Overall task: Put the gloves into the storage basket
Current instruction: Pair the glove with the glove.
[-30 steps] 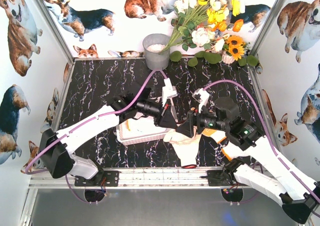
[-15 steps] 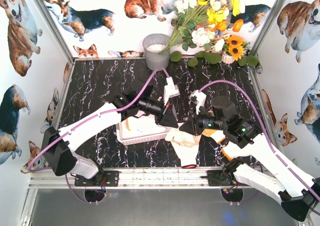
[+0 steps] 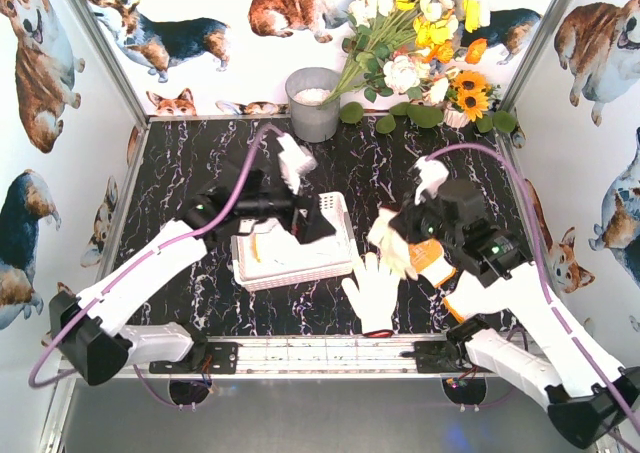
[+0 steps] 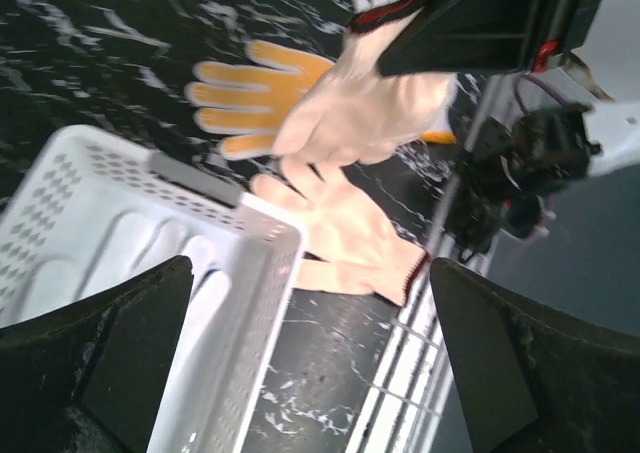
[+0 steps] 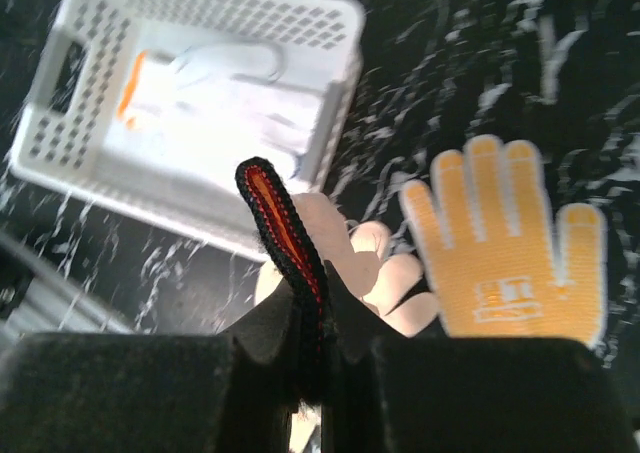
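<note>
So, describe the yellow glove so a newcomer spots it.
Start at the white storage basket on the black marbled table. Right of it in the top view, the yellow glove lies flat, fingers spread. Its neighbours are cream gloves.

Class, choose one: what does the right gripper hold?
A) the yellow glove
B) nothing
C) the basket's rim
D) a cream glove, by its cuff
D: the right gripper is shut on a cream glove, pinching its red-edged cuff, while the yellow glove lies flat on the table.
</note>
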`<action>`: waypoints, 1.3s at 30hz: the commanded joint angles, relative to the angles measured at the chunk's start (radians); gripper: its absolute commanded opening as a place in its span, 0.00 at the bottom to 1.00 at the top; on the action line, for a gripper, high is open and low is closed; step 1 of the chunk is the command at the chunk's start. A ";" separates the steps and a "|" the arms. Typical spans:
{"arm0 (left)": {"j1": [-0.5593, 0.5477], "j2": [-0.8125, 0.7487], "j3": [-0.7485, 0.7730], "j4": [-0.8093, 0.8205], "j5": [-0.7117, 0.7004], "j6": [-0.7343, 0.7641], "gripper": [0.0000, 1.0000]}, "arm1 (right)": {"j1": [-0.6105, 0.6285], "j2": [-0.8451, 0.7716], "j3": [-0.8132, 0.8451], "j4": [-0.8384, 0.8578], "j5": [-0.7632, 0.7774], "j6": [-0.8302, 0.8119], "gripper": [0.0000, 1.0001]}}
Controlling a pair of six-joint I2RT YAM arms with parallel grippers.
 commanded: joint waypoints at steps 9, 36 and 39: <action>0.197 -0.106 -0.167 0.130 -0.030 -0.058 0.99 | -0.174 0.034 -0.161 0.536 -0.048 -0.085 0.00; 0.238 -0.100 -0.199 0.157 0.039 -0.069 0.99 | 0.017 -0.017 -0.305 0.303 -0.239 -0.259 0.00; 0.238 -0.110 -0.193 0.136 0.037 -0.057 0.99 | 0.017 -0.003 -0.308 0.313 -0.260 -0.280 0.00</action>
